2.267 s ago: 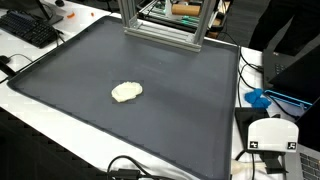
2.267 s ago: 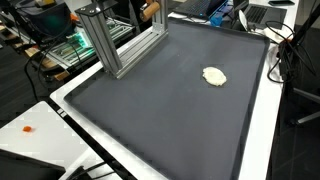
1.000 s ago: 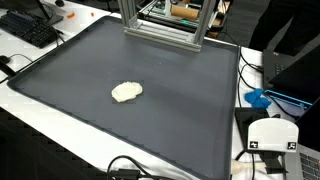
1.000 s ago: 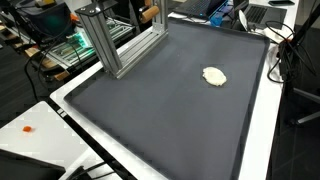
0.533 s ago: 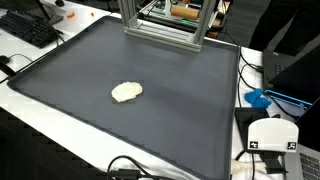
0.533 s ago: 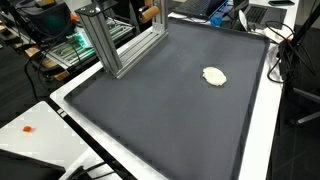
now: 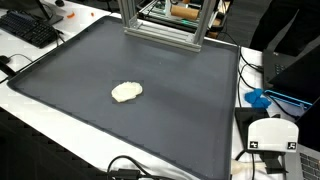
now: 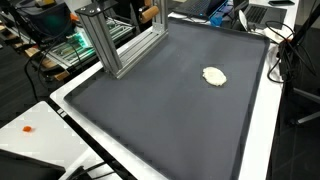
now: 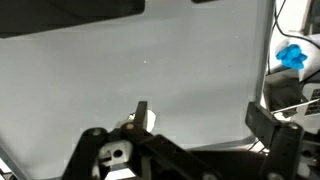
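Stillness across the views: nothing has moved since a moment ago. Gripper (image 9: 195, 125) hangs above the dark mat (image 7: 150, 90) with jaws spread wide, holding nothing. Pale doughy lump (image 7: 126, 91) lies alone mid-mat, well apart from the aluminium frame (image 8: 120, 40).

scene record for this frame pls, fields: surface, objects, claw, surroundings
surface: dark grey mat on a white table
objects: one pale cream lump, alone near the mat's middle; also in the other exterior view
claw: seen only in the wrist view, fingers apart, nothing between them, above the mat
surroundings: aluminium frame at the mat's edge; keyboard and a blue object off the mat
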`<action>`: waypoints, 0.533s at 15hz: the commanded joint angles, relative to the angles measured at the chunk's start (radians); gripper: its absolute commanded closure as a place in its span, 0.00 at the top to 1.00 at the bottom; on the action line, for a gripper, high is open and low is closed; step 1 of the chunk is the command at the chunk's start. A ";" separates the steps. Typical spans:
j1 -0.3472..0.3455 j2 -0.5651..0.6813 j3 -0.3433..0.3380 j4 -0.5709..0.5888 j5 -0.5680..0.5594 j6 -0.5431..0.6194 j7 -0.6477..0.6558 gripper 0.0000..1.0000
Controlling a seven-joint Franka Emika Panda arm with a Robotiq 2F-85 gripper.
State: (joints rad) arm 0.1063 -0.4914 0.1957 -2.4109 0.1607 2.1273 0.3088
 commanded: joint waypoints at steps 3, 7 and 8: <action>-0.059 0.199 0.039 0.056 -0.101 0.138 0.146 1.00; -0.063 0.306 0.028 0.098 -0.164 0.172 0.225 1.00; -0.061 0.326 0.024 0.107 -0.174 0.176 0.240 1.00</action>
State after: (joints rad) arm 0.0518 -0.2344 0.2175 -2.3439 0.0274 2.2913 0.4894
